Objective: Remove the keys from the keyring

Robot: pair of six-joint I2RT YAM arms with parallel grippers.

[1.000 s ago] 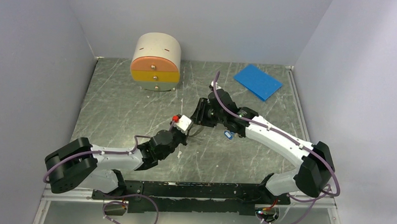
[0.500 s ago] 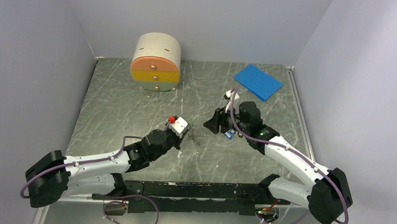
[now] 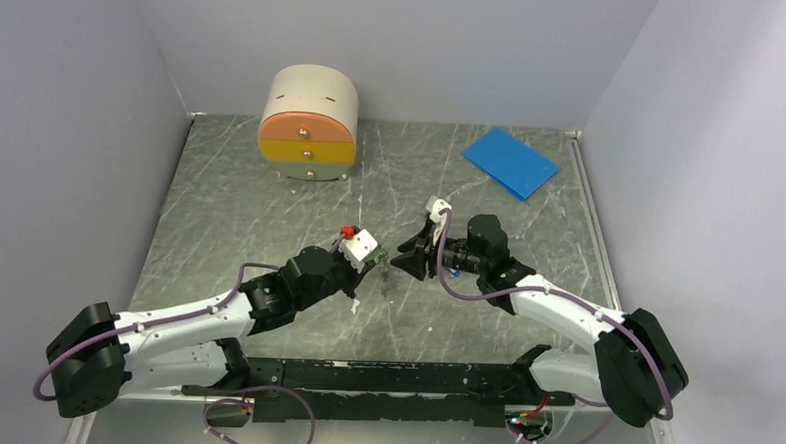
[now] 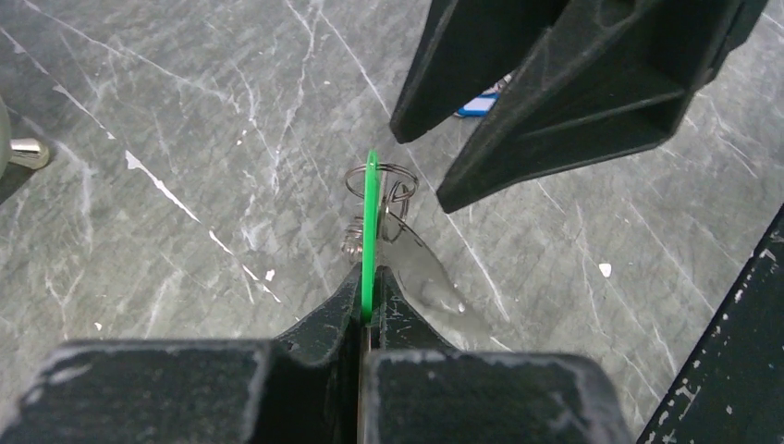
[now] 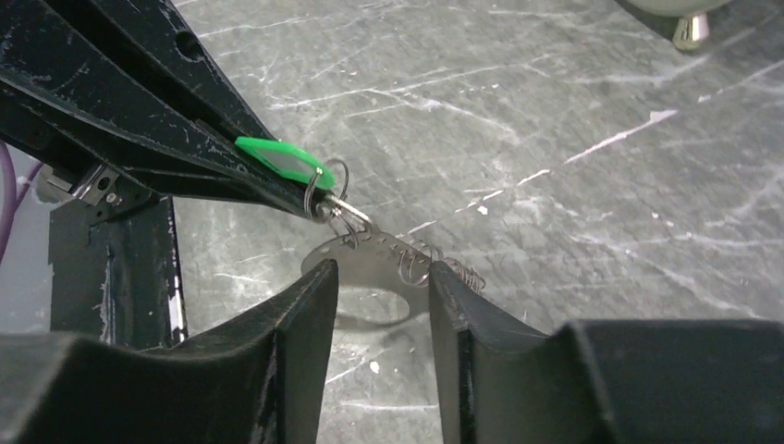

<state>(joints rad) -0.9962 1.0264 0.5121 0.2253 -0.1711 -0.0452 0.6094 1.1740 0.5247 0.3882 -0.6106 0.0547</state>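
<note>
Right hand (image 5: 380,276) now nearer, released; left hand (image 4: 370,283) grasping keys (image 4: 371,213), long axis toward it

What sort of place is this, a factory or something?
Most likely a robot test cell in a lab: a left arm and right arm mounted at a grey table, plain walls boxing it in, and a small drawer unit as a prop.

- Only a narrow gap separates the left gripper (image 4: 370,282), clamping the keys (image 4: 371,217), from the partly open right gripper (image 5: 381,277).
- The keyring (image 5: 413,262) lies in that gap.
- Drawer box (image 3: 308,123), blue pad (image 3: 510,161): well apart.
</note>
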